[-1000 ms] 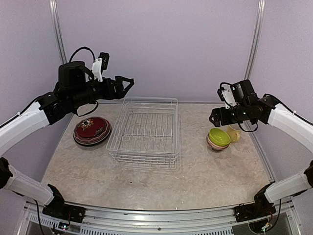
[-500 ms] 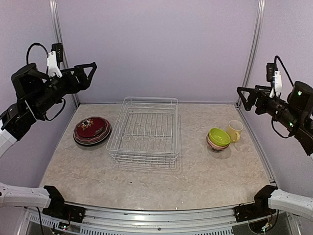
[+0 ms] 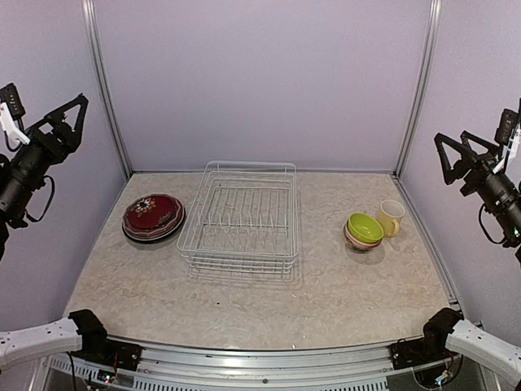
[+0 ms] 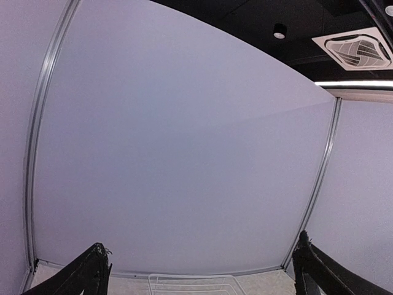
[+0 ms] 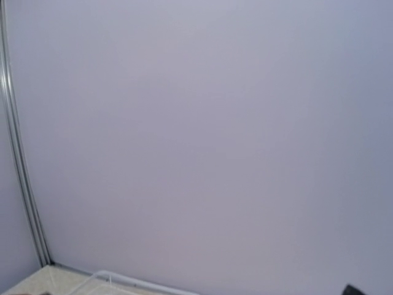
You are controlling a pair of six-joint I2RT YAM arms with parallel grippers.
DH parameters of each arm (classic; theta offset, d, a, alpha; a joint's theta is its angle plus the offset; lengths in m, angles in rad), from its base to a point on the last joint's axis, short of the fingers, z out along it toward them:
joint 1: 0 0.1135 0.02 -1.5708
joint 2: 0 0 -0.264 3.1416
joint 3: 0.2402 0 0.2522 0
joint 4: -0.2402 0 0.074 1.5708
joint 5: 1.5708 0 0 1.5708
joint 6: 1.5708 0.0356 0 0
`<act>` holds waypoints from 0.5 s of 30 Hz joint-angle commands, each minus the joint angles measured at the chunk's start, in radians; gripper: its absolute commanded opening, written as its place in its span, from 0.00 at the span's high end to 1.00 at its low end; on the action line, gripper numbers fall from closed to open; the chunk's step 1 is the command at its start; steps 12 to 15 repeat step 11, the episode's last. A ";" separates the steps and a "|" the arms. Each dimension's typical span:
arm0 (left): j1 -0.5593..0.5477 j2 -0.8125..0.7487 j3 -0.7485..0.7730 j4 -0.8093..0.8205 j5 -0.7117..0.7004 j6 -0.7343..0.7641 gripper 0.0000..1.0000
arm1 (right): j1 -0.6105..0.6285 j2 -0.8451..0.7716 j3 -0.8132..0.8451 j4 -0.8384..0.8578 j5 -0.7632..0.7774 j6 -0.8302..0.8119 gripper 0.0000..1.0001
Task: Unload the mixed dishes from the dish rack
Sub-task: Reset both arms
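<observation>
Carries the left fingers (image 4: 92,270) high out to the left, spread as wide as possible, nothing between them. Carries the right fingers (image 3: 457,144) just as high out to the right, equally wide, equally bare of any load. Lower and further in, at the middle of the pale marbled bench (image 3: 244,301), shows the rectangular white wire dish rack (image 3: 240,216) holding only its own upright prongs, no dish inside. Just left of that rack, apart from it, shows the stack of round plates (image 3: 153,217), a dark red patterned one uppermost. Well to the right, shows the nested small bowls (image 3: 364,230), lime green on top of pinkish, and just behind them the pale yellow mug (image 3: 391,217), upright. Farthest off, only the plain lilac back wall (image 3: 260,81). Reads as the closing step: unloading apparently complete, everything out on the bench. Calls for no further grasp, on this judgement; at most, for bringing both sets of fingers down to rest without sweeping across either pile.
</observation>
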 commanded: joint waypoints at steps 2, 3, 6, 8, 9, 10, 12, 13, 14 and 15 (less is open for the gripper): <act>0.006 -0.066 -0.018 0.008 -0.018 0.044 0.01 | -0.010 -0.035 -0.026 0.051 0.017 -0.018 0.00; 0.006 -0.075 -0.018 0.008 -0.020 0.048 0.01 | -0.009 -0.041 -0.028 0.054 0.024 -0.017 0.00; 0.007 -0.097 -0.018 0.006 -0.026 0.059 0.01 | -0.009 -0.049 -0.034 0.058 0.039 -0.016 0.00; 0.008 -0.104 -0.018 0.005 -0.030 0.061 0.01 | -0.009 -0.055 -0.048 0.064 0.020 -0.029 0.00; 0.007 -0.106 -0.018 0.005 -0.029 0.063 0.01 | -0.009 -0.053 -0.048 0.059 0.025 -0.033 0.00; 0.007 -0.106 -0.018 0.005 -0.027 0.062 0.01 | -0.010 -0.049 -0.049 0.054 0.033 -0.034 0.00; 0.008 -0.103 -0.018 0.005 -0.026 0.061 0.01 | -0.009 -0.050 -0.049 0.051 0.052 -0.032 0.00; 0.008 -0.103 -0.018 0.005 -0.026 0.061 0.01 | -0.009 -0.050 -0.049 0.051 0.052 -0.032 0.00; 0.008 -0.103 -0.018 0.005 -0.026 0.061 0.01 | -0.009 -0.050 -0.049 0.051 0.052 -0.032 0.00; 0.008 -0.103 -0.018 0.005 -0.026 0.061 0.01 | -0.009 -0.050 -0.049 0.051 0.052 -0.032 0.00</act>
